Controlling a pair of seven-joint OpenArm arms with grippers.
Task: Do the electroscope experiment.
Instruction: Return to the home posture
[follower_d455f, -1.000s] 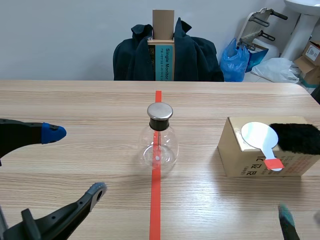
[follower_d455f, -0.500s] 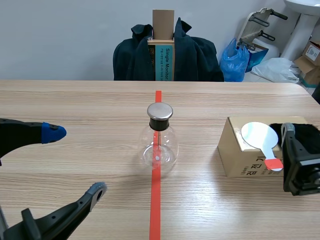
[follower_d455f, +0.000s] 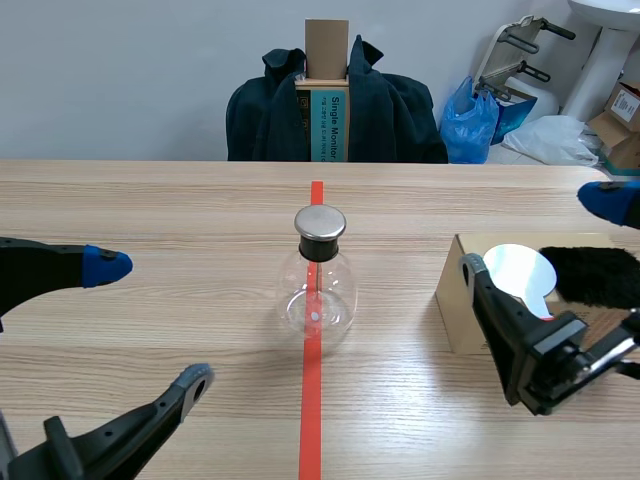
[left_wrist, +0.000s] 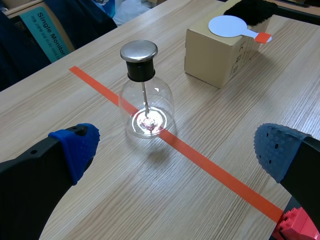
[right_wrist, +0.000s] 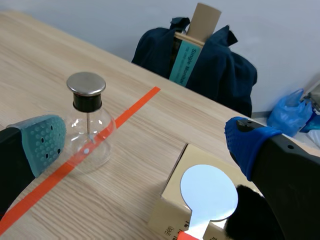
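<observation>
The electroscope (follower_d455f: 320, 280), a clear glass flask with a metal cap, stands on the orange tape line at the table's middle. It also shows ahead of both grippers as the electroscope (left_wrist: 145, 95) and electroscope (right_wrist: 89, 125). A cardboard box (follower_d455f: 458, 315) to its right carries a white round paddle (follower_d455f: 517, 270) with an orange-red handle tip and a black fur pad (follower_d455f: 595, 275). My right gripper (follower_d455f: 537, 232) hangs open over the box; the paddle (right_wrist: 209, 192) lies below, between its fingers. At the near left my left gripper (follower_d455f: 150, 322) stands open and holds nothing.
A chair draped with a dark jacket (follower_d455f: 335, 110) stands behind the far table edge, with a blue bag (follower_d455f: 468, 125) and boxes to its right. A red block (left_wrist: 295, 227) sits by my left gripper's finger. The tape line (follower_d455f: 312, 400) runs down the table's middle.
The right arm has come up from the lower right corner and now stands over the box with its fingers apart. The left arm and the flask have not moved.
</observation>
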